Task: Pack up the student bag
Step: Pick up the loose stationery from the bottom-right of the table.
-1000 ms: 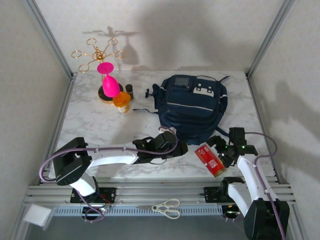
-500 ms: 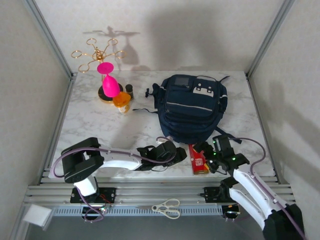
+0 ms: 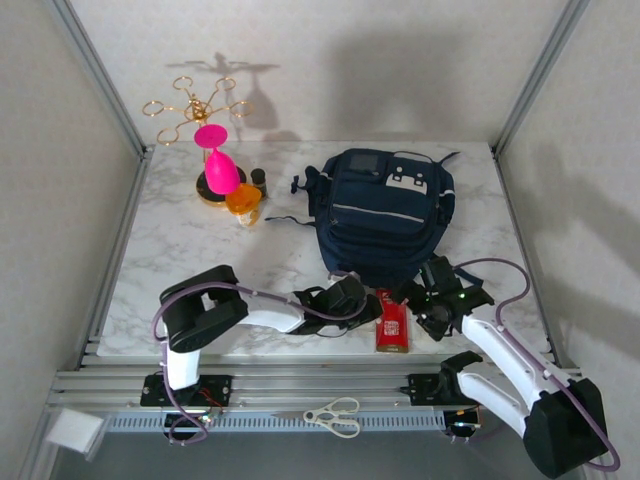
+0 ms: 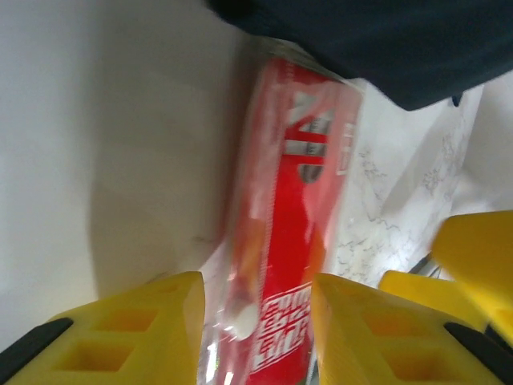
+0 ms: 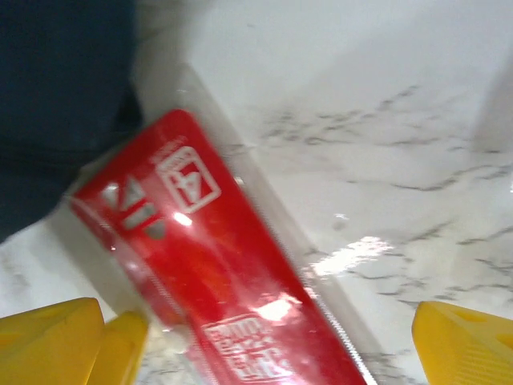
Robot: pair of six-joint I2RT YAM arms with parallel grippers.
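Student bag [image 3: 385,215] lies flat, far right-centre on table [image 3: 200,250]. Red packet [image 3: 392,323] lies just near of it. Left gripper [image 4: 255,297]: jaws astride packet, close against it; clamped or not, cannot tell. Right gripper [image 5: 268,329]: jaws wide apart over packet.

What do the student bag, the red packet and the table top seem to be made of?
Student bag: navy fabric, matte; it sags and creases.
Red packet: printed pack in clear glossy plastic film, probably; bright glints.
Table top: white marble look with grey veins, perhaps laminate.
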